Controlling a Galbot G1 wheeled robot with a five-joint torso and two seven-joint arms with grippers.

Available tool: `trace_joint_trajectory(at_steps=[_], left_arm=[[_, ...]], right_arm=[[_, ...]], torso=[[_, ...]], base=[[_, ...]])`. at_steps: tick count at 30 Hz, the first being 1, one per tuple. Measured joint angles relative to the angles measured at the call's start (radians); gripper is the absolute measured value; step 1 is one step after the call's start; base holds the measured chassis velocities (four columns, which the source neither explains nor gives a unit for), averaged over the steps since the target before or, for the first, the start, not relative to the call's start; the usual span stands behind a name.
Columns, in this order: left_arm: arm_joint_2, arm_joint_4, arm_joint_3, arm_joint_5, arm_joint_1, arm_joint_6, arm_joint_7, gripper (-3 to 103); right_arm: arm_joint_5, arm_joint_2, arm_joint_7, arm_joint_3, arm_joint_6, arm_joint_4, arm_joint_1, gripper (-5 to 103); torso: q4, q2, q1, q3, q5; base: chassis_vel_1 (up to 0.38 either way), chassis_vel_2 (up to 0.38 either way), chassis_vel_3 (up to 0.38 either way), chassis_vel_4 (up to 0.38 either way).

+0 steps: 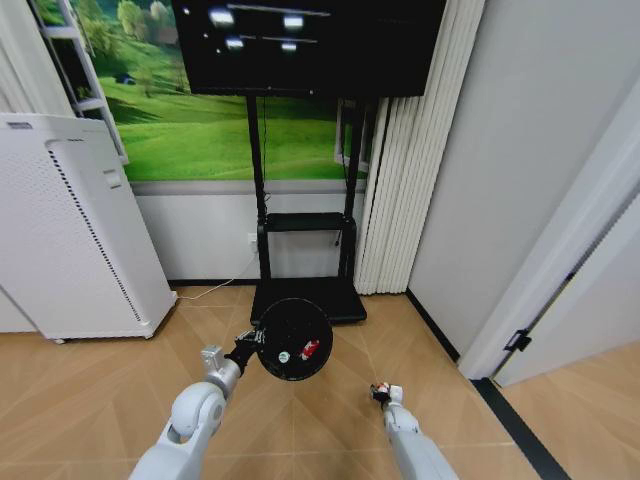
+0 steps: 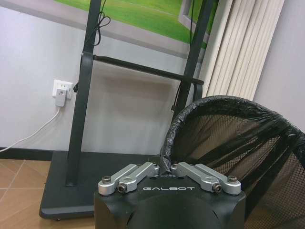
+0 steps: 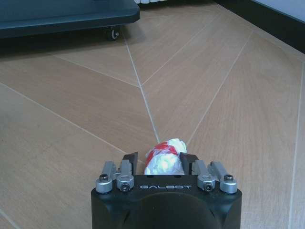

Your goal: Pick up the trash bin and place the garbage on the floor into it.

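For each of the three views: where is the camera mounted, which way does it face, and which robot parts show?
Head: on the head, looking forward and down at the floor; both arms show, the left gripper holding the trash bin.
Left wrist: behind the left gripper, facing the wall and TV stand; shares the trash bin with the head view.
Right wrist: behind the right gripper, facing the floor, clamping a red-and-white scrap.

left arm [image 1: 195, 415]: glossy silver-grey rounded shell, black wrist | right arm [image 1: 410, 440]: same silver-grey casing | left gripper [image 2: 167, 168]: black housing, white GALBOT lettering, silver linkages, dark screws | right gripper [image 3: 165, 160]: matching black body, silver links, black fingers [image 3: 129, 159]
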Motion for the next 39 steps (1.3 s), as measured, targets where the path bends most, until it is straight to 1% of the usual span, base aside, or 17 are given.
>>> trace_joint_trajectory(at_steps=[2,3,6,7,9,10,11,21,24,25,28,29,32,33,36,37,39], left_arm=[[0.001,0.0,0.0,-0.001,-0.003,0.0,-0.001,3],[0.001,0.0,0.0,-0.001,-0.003,0.0,-0.001,3],[0.001,0.0,0.0,-0.002,-0.006,0.0,-0.002,3],[0.001,0.0,0.0,-0.002,-0.006,0.0,-0.002,3],[0.001,0.0,0.0,-0.002,-0.006,0.0,-0.002,3],[0.001,0.0,0.0,-0.002,-0.006,0.0,-0.002,3],[0.001,0.001,0.0,-0.003,-0.006,0.0,-0.002,3],[0.003,0.002,0.0,-0.006,-0.009,0.0,-0.007,3],[-0.001,0.008,-0.002,-0.006,-0.011,-0.001,-0.008,3],[-0.001,0.008,-0.002,-0.006,-0.011,-0.001,-0.008,3],[-0.009,0.018,-0.007,-0.005,-0.013,-0.005,-0.01,3],[-0.009,0.018,-0.007,-0.005,-0.013,-0.005,-0.01,3],[-0.018,0.022,-0.007,-0.001,-0.012,-0.01,-0.014,3],[-0.018,0.022,-0.007,-0.001,-0.012,-0.01,-0.014,3],[-0.032,0.037,-0.011,0.0,-0.016,-0.013,-0.023,3],[-0.032,0.037,-0.011,0.0,-0.016,-0.013,-0.023,3],[-0.044,0.059,-0.022,-0.01,-0.031,-0.013,-0.035,3]], right_arm=[[-0.004,0.0,-0.001,0.0,0.003,-0.001,0.0,41],[-0.004,0.0,-0.001,0.0,0.003,-0.001,0.0,41],[-0.009,0.0,-0.002,-0.001,0.008,-0.002,-0.002,25],[-0.009,0.0,-0.002,-0.001,0.008,-0.002,-0.002,25],[-0.011,0.0,-0.003,-0.001,0.01,-0.002,-0.004,19],[-0.011,0.0,-0.003,-0.001,0.01,-0.002,-0.004,19],[-0.012,-0.001,-0.003,-0.001,0.011,-0.002,-0.004,15],[-0.015,-0.001,-0.003,0.001,0.014,0.019,-0.022,15],[-0.002,-0.006,0.002,0.011,-0.006,0.108,-0.063,15],[-0.002,-0.006,0.002,0.011,-0.006,0.108,-0.063,15],[0.031,-0.03,0.01,0.043,-0.047,0.307,-0.135,15],[0.031,-0.03,0.01,0.043,-0.047,0.307,-0.135,15],[0.034,-0.037,0.006,0.112,-0.081,0.459,-0.173,15],[0.034,-0.037,0.006,0.112,-0.081,0.459,-0.173,15],[0.051,-0.04,-0.005,0.206,-0.121,0.614,-0.205,15],[0.051,-0.04,-0.005,0.206,-0.121,0.614,-0.205,15],[0.077,-0.046,-0.01,0.266,-0.141,0.703,-0.221,15]], torso=[[0.0,0.0,0.0,0.0,-0.0001],[0.0,0.0,0.0,0.0,-0.0001],[0.0001,0.0,0.0,0.0,0.0],[0.0001,0.0,0.0,0.0,0.0],[0.0001,0.0,0.0,0.0,0.0],[0.0001,0.0,0.0,0.0,0.0],[0.0001,0.0,0.0,0.0,0.0001],[0.0,0.0,0.0,0.0,0.0001],[0.0,0.0,0.0,0.0,0.0005],[0.0,0.0,0.0,0.0,0.0005],[-0.0002,0.0,0.0,0.0,0.0001],[-0.0002,0.0,0.0,0.0,0.0001],[0.0,0.0,0.0,0.0,0.0002],[0.0,0.0,0.0,0.0,0.0002],[-0.0001,0.0,0.0,0.0,0.0],[-0.0001,0.0,0.0,0.0,0.0],[-0.0001,0.0,0.0,0.0,0.0]], base=[[0.0,0.0,0.0,0.0],[0.0,0.0,0.0,0.0],[0.0,0.0,0.0,0.0],[0.0,0.0,0.0,0.0],[0.0,0.0,0.0,0.0],[0.0,0.0,0.0,0.0],[0.0,0.0,0.0,0.0],[0.0,0.0,0.0,0.0],[0.0,0.0,0.0,0.0],[0.0,0.0,0.0,0.0],[0.0,0.0,0.0,0.0],[0.0,0.0,0.0,0.0],[0.0,0.0,0.0,0.0],[0.0,0.0,0.0,0.0],[0.0,0.0,0.0,0.0],[0.0,0.0,0.0,0.0],[0.0,0.0,0.0,0.0]])
